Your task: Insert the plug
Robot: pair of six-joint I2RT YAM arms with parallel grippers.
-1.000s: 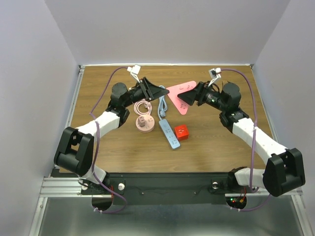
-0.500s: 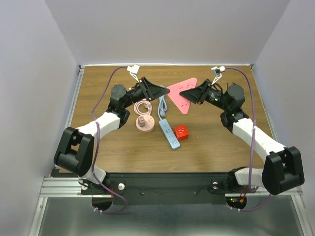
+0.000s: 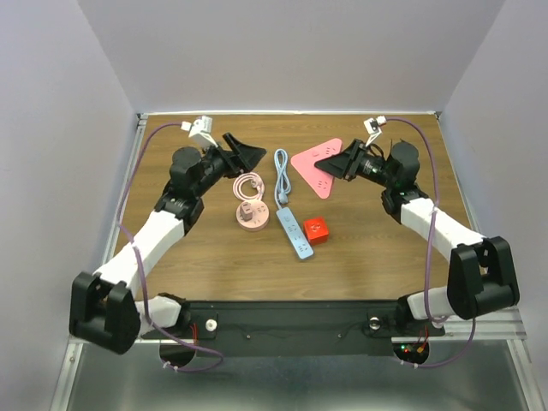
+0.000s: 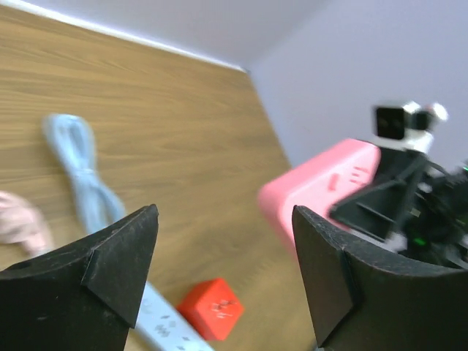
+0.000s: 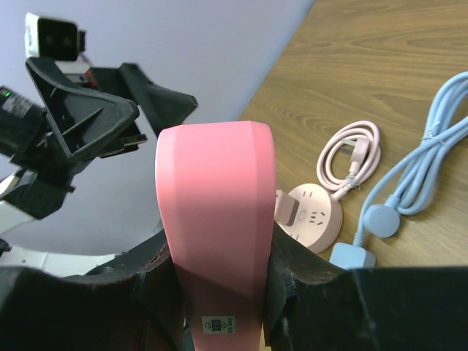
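Note:
The red cube plug [image 3: 317, 229] lies on the table against the right side of the light blue power strip [image 3: 294, 233]; the left wrist view shows the plug [image 4: 212, 308] low between my open fingers. My left gripper [image 3: 244, 154] [image 4: 225, 241] hangs open and empty at the back left, well apart from the plug. Behind the plug, my right gripper [image 3: 330, 163] [image 5: 216, 248] is shut on a pink triangular socket board [image 3: 314, 169] [image 5: 216, 219] and holds it raised above the table.
A round pink socket [image 3: 251, 214] with its coiled pink cord [image 3: 249, 186] sits left of the power strip. The strip's blue cable [image 3: 281, 175] runs toward the back. Walls close in on the table's left, back and right.
My left gripper has let go of the pink board, opened, and drawn back to the left. My right gripper shut on the board and now holds it alone.

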